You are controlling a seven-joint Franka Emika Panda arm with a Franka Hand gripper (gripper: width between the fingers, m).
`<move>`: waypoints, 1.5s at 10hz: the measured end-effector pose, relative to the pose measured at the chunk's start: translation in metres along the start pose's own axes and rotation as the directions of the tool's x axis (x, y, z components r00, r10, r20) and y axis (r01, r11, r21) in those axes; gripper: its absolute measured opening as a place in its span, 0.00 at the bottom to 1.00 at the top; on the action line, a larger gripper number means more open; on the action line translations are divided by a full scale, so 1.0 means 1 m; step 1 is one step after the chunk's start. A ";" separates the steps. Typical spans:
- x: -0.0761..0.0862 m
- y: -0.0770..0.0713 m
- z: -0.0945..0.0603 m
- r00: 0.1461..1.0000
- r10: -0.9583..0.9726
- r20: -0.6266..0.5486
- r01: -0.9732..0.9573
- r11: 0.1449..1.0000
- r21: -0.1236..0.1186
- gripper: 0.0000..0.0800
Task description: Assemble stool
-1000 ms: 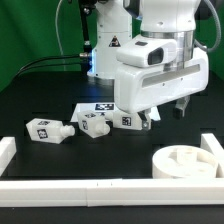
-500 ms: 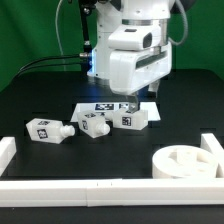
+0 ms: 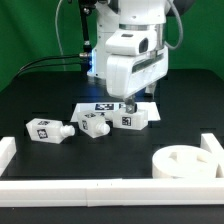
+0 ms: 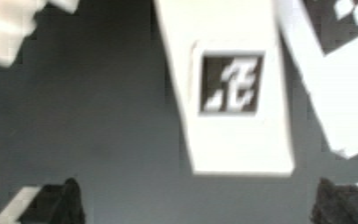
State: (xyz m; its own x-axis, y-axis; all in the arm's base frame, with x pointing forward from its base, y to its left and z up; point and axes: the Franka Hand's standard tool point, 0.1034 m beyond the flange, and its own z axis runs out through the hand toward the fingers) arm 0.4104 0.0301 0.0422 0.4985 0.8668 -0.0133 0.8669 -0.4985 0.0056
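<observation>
Your pincer (image 4: 202, 203) hangs wide open and holds nothing, its fingertips (image 4: 51, 200) well to either side of the gap. It is low over the leg (image 3: 133, 118), the one nearest the exterior view's right of the three lying on the tabletop (image 3: 40, 105). In the wrist view that leg fits inside the gap's width, but its end sits just ahead of the fingertip line, so you are probably not centred on it yet. If you come down from here, the tips may close on the very end of the leg, and it could pivot or squirt out. The middle leg (image 3: 93, 123) lies just beside it, so a fingertip dropping on that side may knock or wedge against it. The third leg (image 3: 45, 129) is farther off and safer. The marker board (image 3: 103, 105) sits right behind the target, and I cannot tell whether they touch; a tip could catch its edge. The seat (image 3: 172, 165) waits well apart, in the corner of the rails (image 3: 90, 190), so a skewed grip now would spoil the later fit into its sockets.
</observation>
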 end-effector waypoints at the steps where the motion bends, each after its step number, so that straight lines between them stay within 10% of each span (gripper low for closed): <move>1: -0.009 -0.004 0.006 1.000 -0.021 0.002 0.021 1.000 0.004 0.81; 4: -0.012 -0.002 0.024 1.000 -0.024 0.002 0.024 1.000 0.003 0.81; 6: -0.013 -0.004 0.028 1.000 -0.025 -0.006 0.025 1.000 -0.009 0.49; 8: -0.013 -0.004 0.028 1.000 -0.025 -0.006 0.025 1.000 -0.009 0.40; 15: 0.027 0.002 0.015 0.981 0.188 -0.051 -0.190 0.981 -0.031 0.40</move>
State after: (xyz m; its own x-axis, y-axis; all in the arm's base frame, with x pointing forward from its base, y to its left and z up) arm 0.4252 0.0525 0.0268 0.6520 0.7572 0.0388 0.7562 -0.6531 0.0391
